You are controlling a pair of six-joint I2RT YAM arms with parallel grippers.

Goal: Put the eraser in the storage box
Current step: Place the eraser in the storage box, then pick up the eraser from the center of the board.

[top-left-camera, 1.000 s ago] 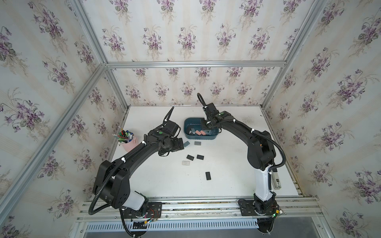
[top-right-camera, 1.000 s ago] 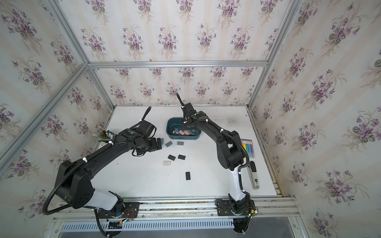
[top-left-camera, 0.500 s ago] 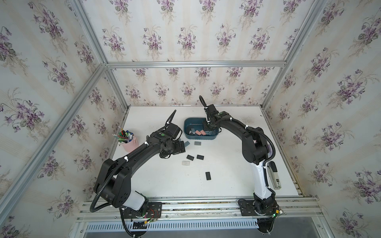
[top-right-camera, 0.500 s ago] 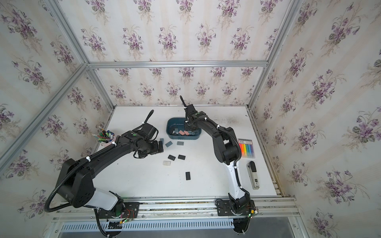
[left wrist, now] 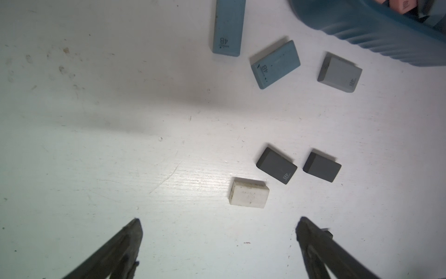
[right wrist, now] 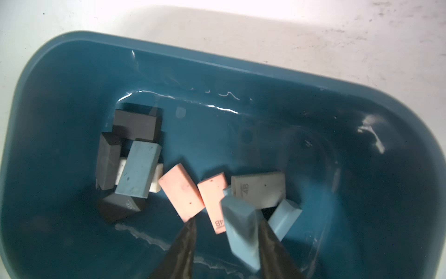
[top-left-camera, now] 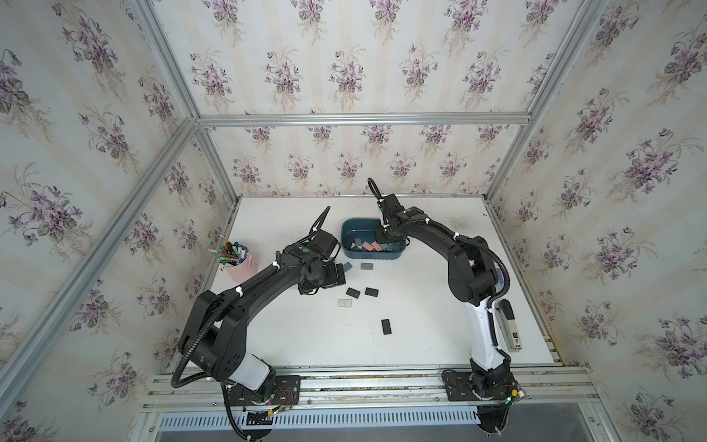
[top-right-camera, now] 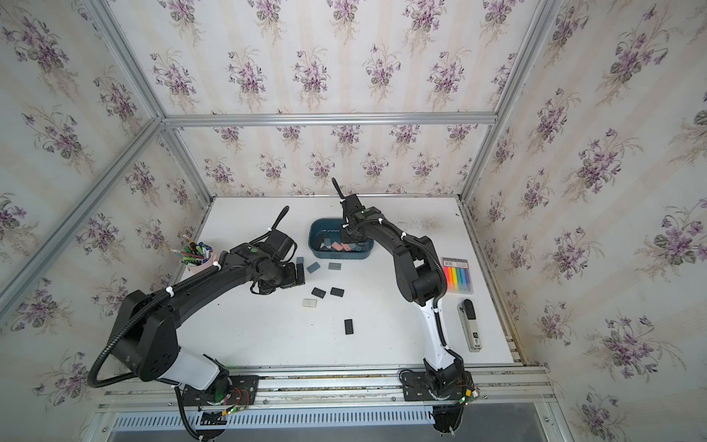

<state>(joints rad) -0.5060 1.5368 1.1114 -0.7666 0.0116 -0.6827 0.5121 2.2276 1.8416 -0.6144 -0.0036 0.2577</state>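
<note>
Right gripper (top-left-camera: pixel 382 242) down in dark teal shallow plastic storage box (top-left-camera: pixel 369 255), both top views — fingers too small to see. Seven small block erasers (top-right-camera: pixel 348 327) left on white table (top-right-camera: pixel 267 344).
Left wrist view: left gripper (left wrist: pixel 219 219) spread wide, empty, above table.
Right wrist view: fingers (right wrist: pixel 184 246) parted, light blue rubber eraser (right wrist: pixel 241 229) leaning on one, inside box — many erasers already in. One end of box cut off.
</note>
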